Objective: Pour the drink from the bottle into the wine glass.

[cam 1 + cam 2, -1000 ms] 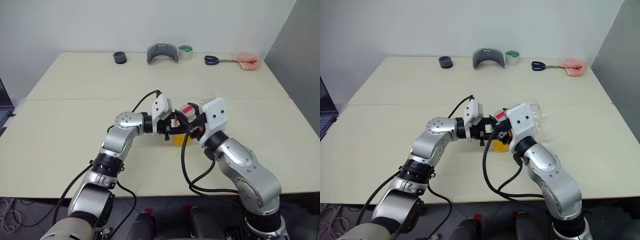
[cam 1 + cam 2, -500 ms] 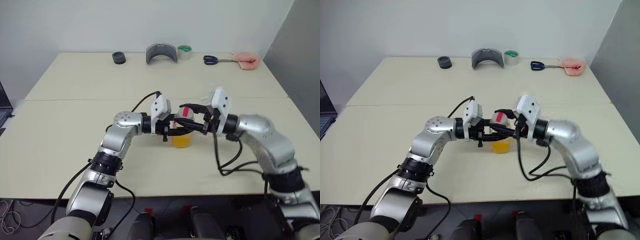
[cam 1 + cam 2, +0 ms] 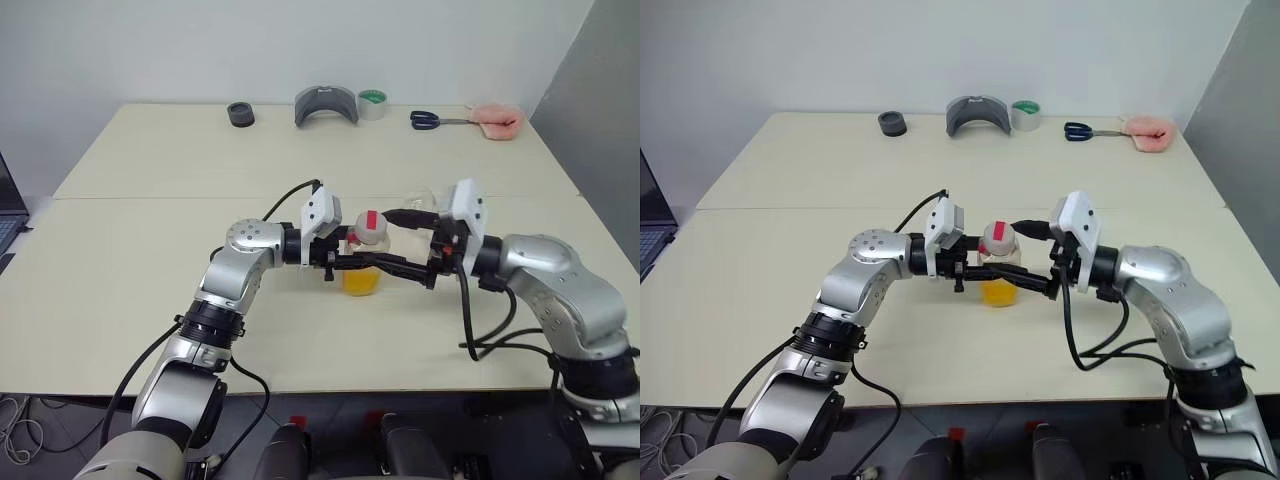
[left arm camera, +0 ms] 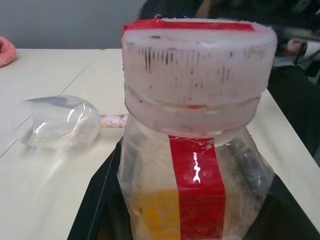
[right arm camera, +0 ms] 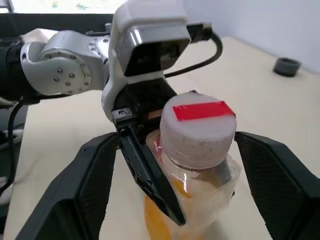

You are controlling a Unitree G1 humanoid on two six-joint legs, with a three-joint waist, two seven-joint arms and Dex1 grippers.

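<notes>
The small clear plastic bottle [image 3: 363, 258] with a red label stripe and a white cap topped in red is held upright in the air by the left gripper, above the middle of the pale cream table [image 3: 150, 250], a little toward the near edge. Bright orange-yellow drink [image 3: 361, 281] fills only its lower part, and the cap is on. The left gripper [image 3: 350, 262] reaches in level from the robot's left, its two black fingers pinched against the bottle's body just below the neck. The right gripper [image 3: 398, 245] faces it from the other side with its fingers spread wide, one passing behind the cap and one in front of the bottle's body; in the right wrist view both fingers [image 5: 90, 185] stand clear of the plastic on either side.

Just beyond the bottle, the clear stemmed wine glass [image 4: 57, 121] lies on its side on the table, empty, its stem pointing toward the bottle.

Along the far edge of the table, well apart from all this, sit a small dark ring [image 3: 240, 114], a grey curved piece [image 3: 326, 104], a roll of tape with a green core [image 3: 371, 103], blue-handled scissors [image 3: 432, 120] and a pink soft object [image 3: 497, 120].
</notes>
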